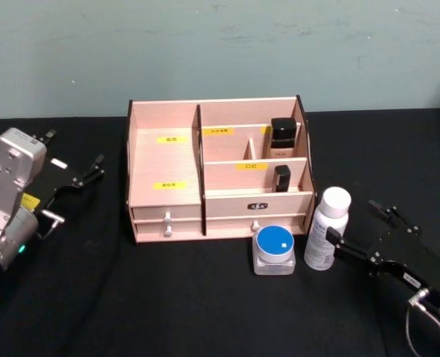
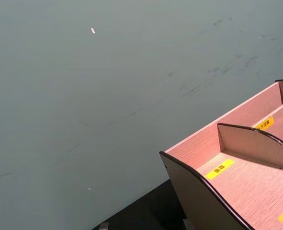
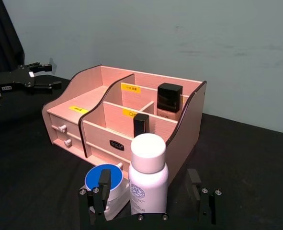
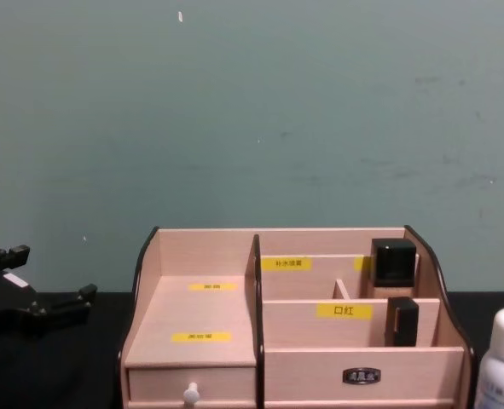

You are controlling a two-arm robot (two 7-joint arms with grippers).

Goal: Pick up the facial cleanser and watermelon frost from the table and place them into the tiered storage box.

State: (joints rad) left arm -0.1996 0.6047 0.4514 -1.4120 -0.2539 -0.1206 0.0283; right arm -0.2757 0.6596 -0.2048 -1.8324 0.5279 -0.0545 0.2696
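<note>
Nearest to me, the right pincer (image 1: 357, 229) hangs low over the counter (image 1: 167, 305), jaws spread wide and gripping nothing. Just ahead of it stands the white bottle (image 1: 327, 229), upright, with one finger close by its side. The blue-lidded jar (image 1: 274, 249) sits just past the bottle, and the tiered storage box (image 1: 164, 160) is beyond both. Far across from it, the left pincer (image 1: 71, 190) rests spread too. My worry is that the tall, narrow bottle could tip onto the jar if the jaws close off-centre, or a finger could snag the jar.
</note>
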